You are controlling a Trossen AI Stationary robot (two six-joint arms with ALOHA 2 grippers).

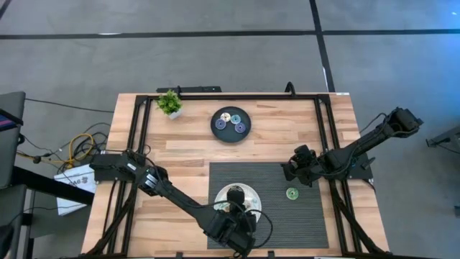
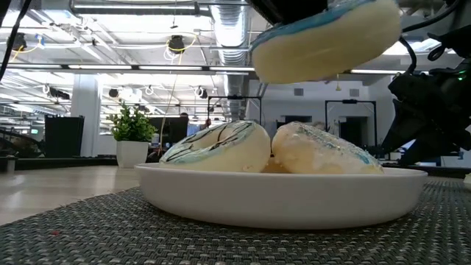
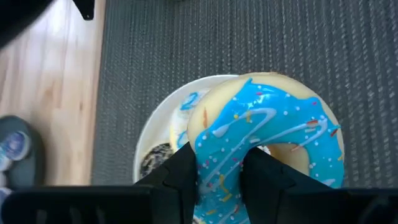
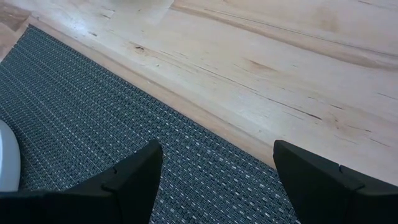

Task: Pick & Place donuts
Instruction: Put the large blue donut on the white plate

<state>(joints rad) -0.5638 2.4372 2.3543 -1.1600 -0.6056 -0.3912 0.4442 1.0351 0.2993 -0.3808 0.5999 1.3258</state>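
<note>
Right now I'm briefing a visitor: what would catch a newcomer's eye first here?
The blue donut, gripped by the left gripper, hangs just above the white plate, which already holds other donuts. Farther back, a black plate carries the minis, and the right gripper waits open over the mat.

We see table (image 1: 187,144) from overhead; low cam level w/ mat, v. close to white plate (image 2: 283,195); left wrist cam shares plate.

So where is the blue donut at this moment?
The blue donut hangs in the left gripper, just above the white plate on the mat's left side, over the donuts lying there.
</note>
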